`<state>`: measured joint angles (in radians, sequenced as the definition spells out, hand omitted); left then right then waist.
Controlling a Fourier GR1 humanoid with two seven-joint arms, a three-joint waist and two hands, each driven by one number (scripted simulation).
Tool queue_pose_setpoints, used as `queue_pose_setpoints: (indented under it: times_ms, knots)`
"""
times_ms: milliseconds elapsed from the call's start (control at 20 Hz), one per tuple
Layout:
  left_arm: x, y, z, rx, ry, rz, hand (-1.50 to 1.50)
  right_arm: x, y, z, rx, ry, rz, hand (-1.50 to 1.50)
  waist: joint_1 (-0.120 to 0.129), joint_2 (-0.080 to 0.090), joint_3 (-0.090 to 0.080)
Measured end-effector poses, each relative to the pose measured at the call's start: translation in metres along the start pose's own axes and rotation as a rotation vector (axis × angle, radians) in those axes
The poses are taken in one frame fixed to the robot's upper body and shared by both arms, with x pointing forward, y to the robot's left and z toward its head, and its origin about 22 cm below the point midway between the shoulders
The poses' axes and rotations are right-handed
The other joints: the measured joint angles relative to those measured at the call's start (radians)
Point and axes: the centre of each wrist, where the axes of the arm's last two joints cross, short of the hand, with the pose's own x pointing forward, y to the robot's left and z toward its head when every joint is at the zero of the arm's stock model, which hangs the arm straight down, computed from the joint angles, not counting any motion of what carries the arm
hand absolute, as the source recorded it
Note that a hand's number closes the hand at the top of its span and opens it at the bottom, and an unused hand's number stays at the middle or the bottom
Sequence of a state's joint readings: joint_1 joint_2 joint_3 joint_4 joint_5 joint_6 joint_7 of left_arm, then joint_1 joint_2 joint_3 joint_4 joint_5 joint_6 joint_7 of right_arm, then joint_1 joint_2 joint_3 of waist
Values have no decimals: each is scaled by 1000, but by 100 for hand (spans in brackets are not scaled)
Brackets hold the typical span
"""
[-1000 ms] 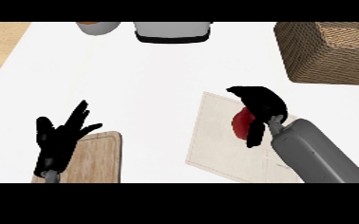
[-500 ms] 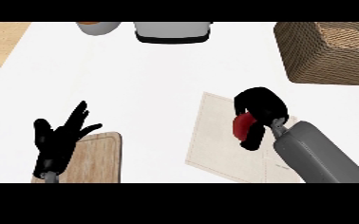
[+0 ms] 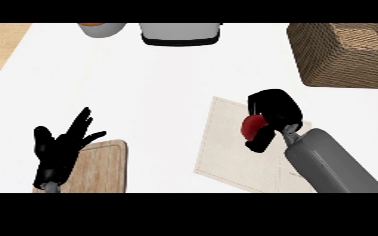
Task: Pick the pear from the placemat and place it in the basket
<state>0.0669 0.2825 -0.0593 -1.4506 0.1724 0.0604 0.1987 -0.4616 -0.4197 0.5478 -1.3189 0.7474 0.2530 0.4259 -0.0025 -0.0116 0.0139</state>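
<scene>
1. The right hand (image 3: 275,107) is at the right side, over the placemat (image 3: 225,152).
2. Its black fingers are curled round the red pear (image 3: 253,125) - the hand is grasping it.
3. The pear shows under the hand, above the far middle part of the placemat. I cannot tell if it touches the mat.
4. The brown basket (image 3: 332,55) sits at the far right, well apart from the pear.
5. The left hand (image 3: 59,150) rests at the near left - fingers spread and straight, holding nothing.
6. It is at the left edge of a wooden board (image 3: 103,167).
7. On the white counter (image 3: 148,90), at the far side, stand a grey box (image 3: 181,33) and a grey bowl (image 3: 102,29) to its left.
</scene>
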Motion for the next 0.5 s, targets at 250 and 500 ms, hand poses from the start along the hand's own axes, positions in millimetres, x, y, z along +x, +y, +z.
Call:
queue_pose_setpoints:
  times_ms: [250, 500]
  knots:
    - [-1, -1, 4, 21, 8, -5, 0, 4, -15, 10, -139, 41, -95, 150, -9, -2, 1]
    - [-3, 1, 8, 41, 14, 0, 0, 14, -55, 22, -366, -21, -505, 150, -24, -4, 3]
